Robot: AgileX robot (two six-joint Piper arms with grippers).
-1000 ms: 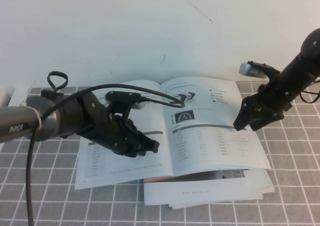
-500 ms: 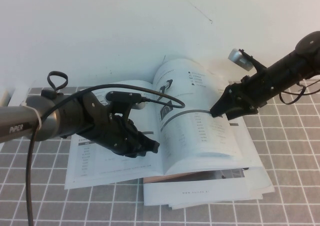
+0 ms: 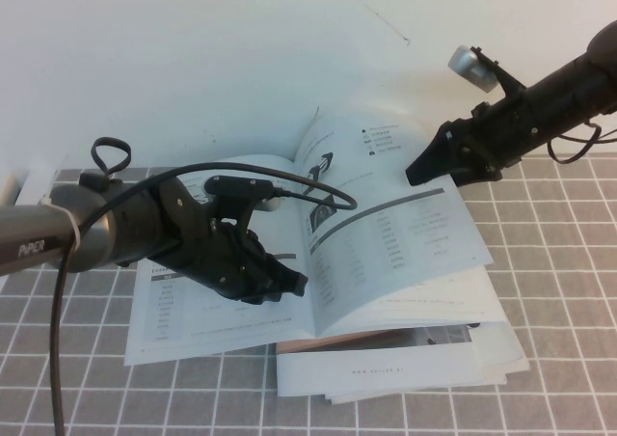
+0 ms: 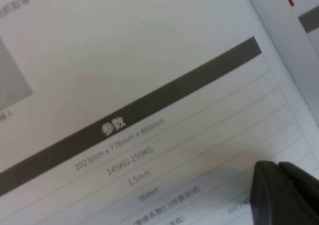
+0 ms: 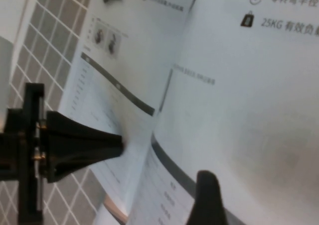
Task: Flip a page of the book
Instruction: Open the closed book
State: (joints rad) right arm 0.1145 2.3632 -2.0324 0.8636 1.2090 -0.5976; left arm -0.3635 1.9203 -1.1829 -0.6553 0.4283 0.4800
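The book (image 3: 222,320) lies open on the checked mat. My left gripper (image 3: 289,284) is shut and its tips rest on the left-hand page; in the left wrist view its fingers (image 4: 286,195) sit on a spec table with a dark header bar. My right gripper (image 3: 416,174) is at the upper right edge of the page (image 3: 352,147), shut on it and holding it lifted and curled above the book. In the right wrist view the page (image 5: 249,85) fills most of the picture, one finger (image 5: 205,200) shows at the left and the other at the bottom.
White booklets (image 3: 405,368) lie stacked under the book and stick out at the front. The grey checked mat (image 3: 559,291) covers the table and a white wall (image 3: 241,60) stands behind. A black cable (image 3: 308,180) loops over my left wrist.
My right gripper has risen and moved toward the back with the page, which now stands curled up from the book. My left gripper has stayed on the left-hand page.
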